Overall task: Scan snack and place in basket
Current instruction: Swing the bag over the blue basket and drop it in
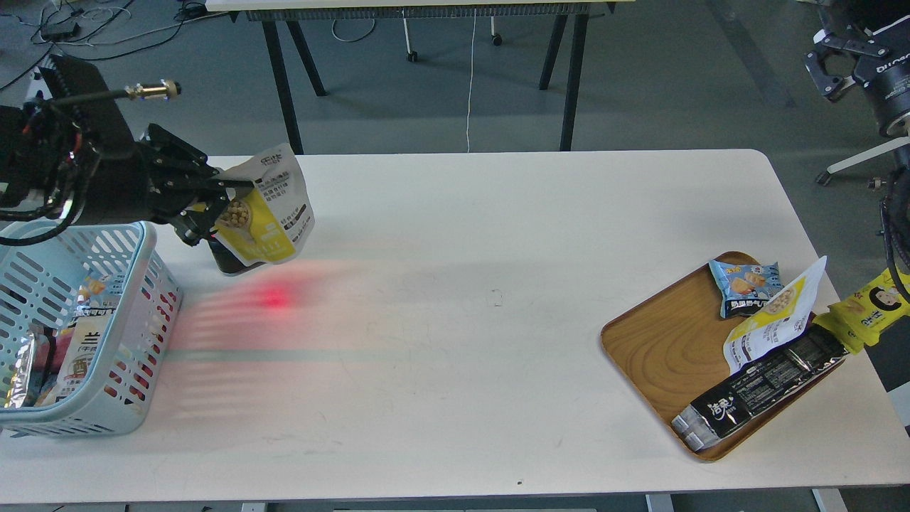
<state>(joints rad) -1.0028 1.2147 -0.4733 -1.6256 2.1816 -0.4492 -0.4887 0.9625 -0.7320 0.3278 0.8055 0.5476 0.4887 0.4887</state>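
**Snack is in your left gripper, up by the red scanner light**

Your left gripper is clamped on the snack. It holds the pouch by its left edge, up off the table. The rest of the pouch hangs out to the right of the fingers, tilted. You can see the round picture of tan balls and the white-grey printed side. A red glow sits on the table just below the pouch, so the scan step looks like it is going on now.

The pouch looks light and soft. It bends and it is shiny, so it may slip or flop. Hold it by a flat edge, like you do now, and do not squeeze the puffy middle. The balls inside could crush.

The basket is just below and to the left of your gripper, very near. It already has a few packs in it. There is room on top, so the drop should be short and easy.

Your right gripper is far off to the right, up high. It looks open and holds nothing.

Far right of your left gripper is a wooden tray. In it lie a small blue pack, another yellow and white pouch and a long black packet. A bright yellow packet with a cartoon face lies at the tray's right edge, mostly off it.
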